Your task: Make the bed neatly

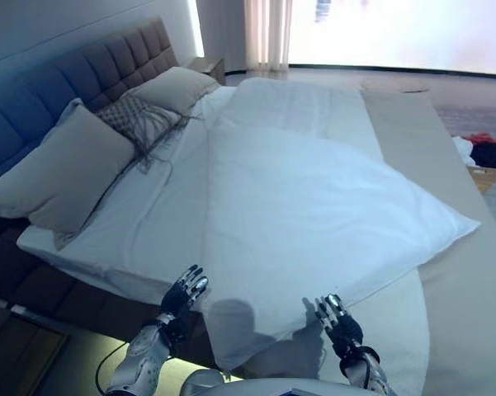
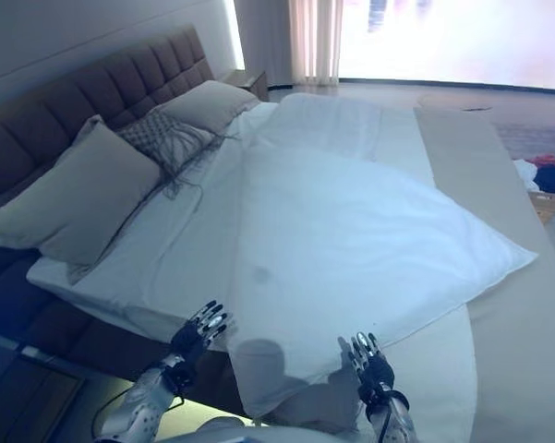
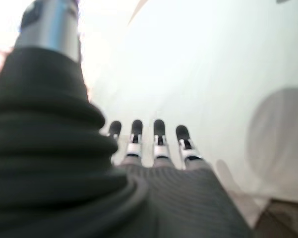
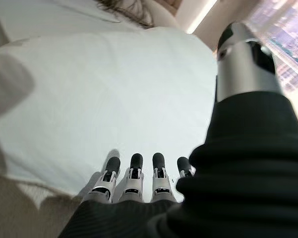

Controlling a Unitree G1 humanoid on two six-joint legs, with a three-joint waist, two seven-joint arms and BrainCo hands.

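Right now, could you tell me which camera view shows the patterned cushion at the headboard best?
The left eye view: the patterned cushion lies whole between two plain pillows. The right eye view shows it equally well from slightly aside. The right wrist view catches only its dark fringe; the left wrist view shows none of it.

Silver-grey metal arms are showing at both sides. Dark ribbed covers are wrapping each wrist, left hand [image 1: 184, 292] and right hand [image 1: 337, 320] alike. Silver fingers are ending in dark tips.

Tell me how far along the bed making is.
Early stage. The pillows sit at the headboard, but the white duvet lies skewed, one corner hanging off the bed's side. The left hand and right hand are open at the duvet's near edge, gripping nothing. Left: straightening and smoothing the duvet.
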